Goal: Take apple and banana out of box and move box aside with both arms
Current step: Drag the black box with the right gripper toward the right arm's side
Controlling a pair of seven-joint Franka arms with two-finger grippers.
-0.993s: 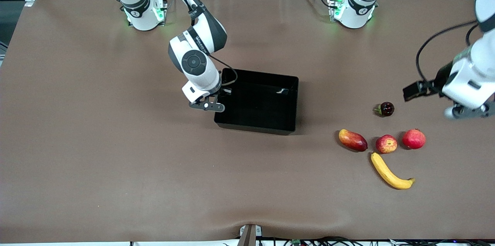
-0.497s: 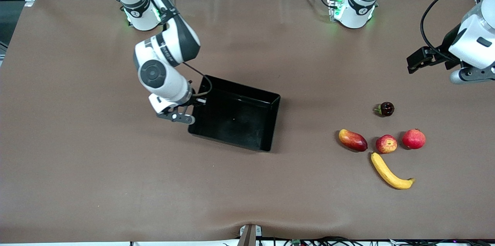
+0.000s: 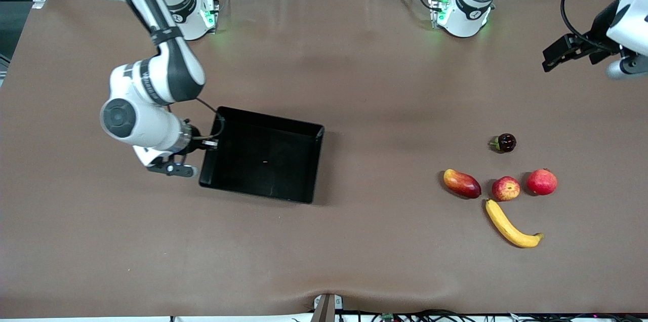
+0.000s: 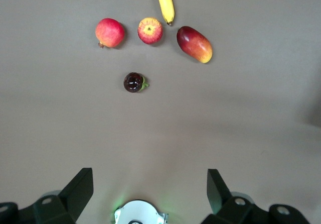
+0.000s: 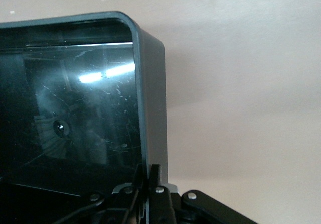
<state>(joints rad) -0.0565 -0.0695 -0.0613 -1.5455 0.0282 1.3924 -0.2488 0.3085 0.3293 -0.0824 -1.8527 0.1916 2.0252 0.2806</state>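
The black box (image 3: pixel 263 162) hangs empty above the table toward the right arm's end. My right gripper (image 3: pixel 205 149) is shut on the box's wall (image 5: pixel 153 108) at the end toward the right arm; its jaws (image 5: pixel 149 184) pinch the thin rim. The banana (image 3: pixel 509 226) and the small apple (image 3: pixel 505 188) lie toward the left arm's end, the banana nearer to the front camera. My left gripper (image 3: pixel 630 64) is open and empty, high over that end of the table. Its wrist view shows the gripper (image 4: pixel 149 194), the banana (image 4: pixel 164 0) and the apple (image 4: pixel 150 30).
A red and yellow mango (image 3: pixel 461 183) and a red pomegranate (image 3: pixel 541 182) flank the apple. A small dark round fruit (image 3: pixel 504 143) lies farther from the front camera. The left arm's base (image 4: pixel 139 213) shows in its wrist view.
My right gripper has carried the box toward the right arm's end of the table and turned it slightly. My left gripper has risen and drawn back from the fruits.
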